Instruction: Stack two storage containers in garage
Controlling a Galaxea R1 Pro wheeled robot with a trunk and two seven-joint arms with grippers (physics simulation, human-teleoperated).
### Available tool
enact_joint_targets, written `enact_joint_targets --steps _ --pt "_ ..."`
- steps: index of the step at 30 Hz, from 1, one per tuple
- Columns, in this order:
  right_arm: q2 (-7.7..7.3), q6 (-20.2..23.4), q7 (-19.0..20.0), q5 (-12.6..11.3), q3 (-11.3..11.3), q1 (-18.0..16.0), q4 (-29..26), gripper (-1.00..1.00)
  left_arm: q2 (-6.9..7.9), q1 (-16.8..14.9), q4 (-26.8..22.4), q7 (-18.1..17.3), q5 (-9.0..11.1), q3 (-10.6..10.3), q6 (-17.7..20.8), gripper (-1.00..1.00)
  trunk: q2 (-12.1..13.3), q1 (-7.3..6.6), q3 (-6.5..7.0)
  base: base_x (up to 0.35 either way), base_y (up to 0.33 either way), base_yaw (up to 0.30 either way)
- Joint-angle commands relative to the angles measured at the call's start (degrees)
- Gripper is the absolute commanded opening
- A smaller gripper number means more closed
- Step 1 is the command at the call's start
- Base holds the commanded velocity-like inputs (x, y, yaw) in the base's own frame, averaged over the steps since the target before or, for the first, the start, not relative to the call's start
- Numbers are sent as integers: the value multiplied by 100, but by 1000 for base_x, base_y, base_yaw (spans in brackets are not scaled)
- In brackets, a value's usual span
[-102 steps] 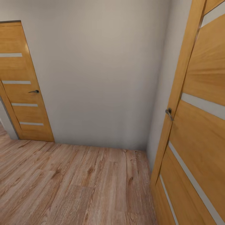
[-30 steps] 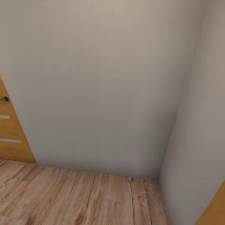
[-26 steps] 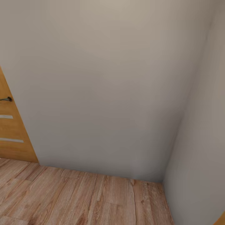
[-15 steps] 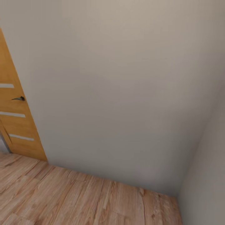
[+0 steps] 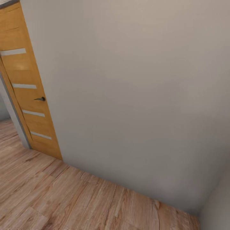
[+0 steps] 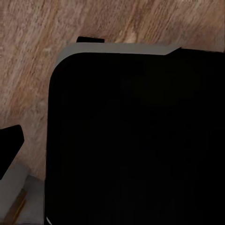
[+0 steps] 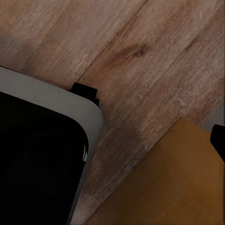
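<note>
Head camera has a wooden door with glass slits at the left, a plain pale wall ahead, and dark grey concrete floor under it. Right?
Not quite. The head view shows the wooden door with glass slits at the left and the plain pale wall ahead, but the floor is light wood planks, not dark grey concrete.

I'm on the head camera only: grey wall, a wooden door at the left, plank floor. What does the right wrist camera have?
Observer: An orange-brown wooden panel lies close beside the robot's black, grey-edged body, over the plank floor.
Operator: And the left wrist camera?
Observer: The black body again, with a grey and orange strip at one corner.
Operator: Are the fingers holding anything?
Observer: I cannot tell. There is one dark tip at the picture's edge, and I cannot say it is a finger.
</note>
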Motion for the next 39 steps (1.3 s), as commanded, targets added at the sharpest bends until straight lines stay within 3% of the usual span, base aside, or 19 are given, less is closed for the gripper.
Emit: enact_joint_targets --steps 1,3,5,8,11,23,39 --pt "1 -39 3 -66 44 -6 18 100 -2 -1 1 1 95 70 -14 100 -3 0 -5 1 0 276" --pt "0 -40 -9 -91 24 -7 18 100 1 -1 5 -1 195 167 -11 100 -3 0 -5 0 0 276" --pt "-9 -41 -22 -376 -120 -6 18 100 0 -1 8 7 310 264 -7 100 -3 0 -5 0 0 276" --pt "-23 -42 -28 -663 -198 -5 13 100 -1 -1 9 16 345 295 -6 100 -3 0 -5 0 0 276" --pt "-32 -48 -30 -772 -227 -5 10 100 -2 -1 10 24 361 307 -5 100 -3 0 -5 0 0 276" --pt "-53 -59 -31 -789 -220 -5 10 100 -1 -1 10 22 352 323 -29 100 -3 0 -5 16 0 277" --pt "-69 -59 -31 -780 -219 -5 10 100 -2 -1 10 31 369 320 -23 100 -3 0 -5 239 0 276"
